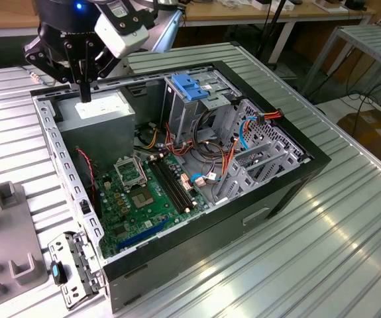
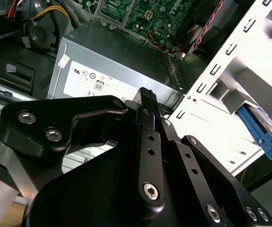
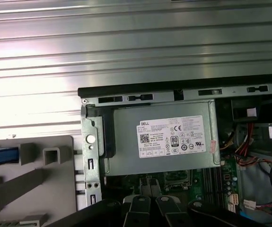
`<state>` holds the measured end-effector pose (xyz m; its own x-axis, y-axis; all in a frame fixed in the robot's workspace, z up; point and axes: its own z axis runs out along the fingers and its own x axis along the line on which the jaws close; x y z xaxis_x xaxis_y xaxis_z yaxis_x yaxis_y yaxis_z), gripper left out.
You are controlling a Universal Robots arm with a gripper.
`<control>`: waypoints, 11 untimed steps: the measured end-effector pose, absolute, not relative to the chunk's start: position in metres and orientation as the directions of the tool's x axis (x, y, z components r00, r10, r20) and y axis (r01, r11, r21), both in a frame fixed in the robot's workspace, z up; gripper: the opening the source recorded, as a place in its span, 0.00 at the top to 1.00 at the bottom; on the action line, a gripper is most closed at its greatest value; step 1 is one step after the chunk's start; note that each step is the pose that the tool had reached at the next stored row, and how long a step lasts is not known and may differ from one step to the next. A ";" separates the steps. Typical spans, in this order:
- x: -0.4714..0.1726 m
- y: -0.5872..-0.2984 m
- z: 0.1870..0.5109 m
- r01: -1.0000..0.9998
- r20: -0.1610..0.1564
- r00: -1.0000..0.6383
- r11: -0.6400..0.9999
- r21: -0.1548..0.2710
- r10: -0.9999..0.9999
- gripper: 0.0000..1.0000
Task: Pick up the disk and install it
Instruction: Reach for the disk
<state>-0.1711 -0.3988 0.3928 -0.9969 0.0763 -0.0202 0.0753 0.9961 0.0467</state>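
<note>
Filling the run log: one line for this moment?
gripper: above power supply | computer case: open, motherboard exposed

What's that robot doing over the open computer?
The robot arm's gripper hangs just above the grey power supply in a corner of the open computer case. Its jaws are shut and hold nothing, so no part is being carried right now.

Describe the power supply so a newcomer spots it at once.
Find the open computer case on the ribbed table. In its far corner at the exterior view's left, below the tool, sits the power supply: a plain grey box with a white sticker, unlike the green board alongside.
</note>
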 end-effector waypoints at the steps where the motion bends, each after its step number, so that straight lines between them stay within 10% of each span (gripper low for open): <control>1: -0.172 -0.399 0.393 0.075 -0.020 -0.997 0.996 0.047 0.076 0.89; 11: -0.178 -0.399 0.393 0.075 -0.020 -0.997 0.996 0.047 0.076 0.89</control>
<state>-0.1782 -0.3988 0.3927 -0.9969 0.0763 -0.0196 0.0753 0.9961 0.0467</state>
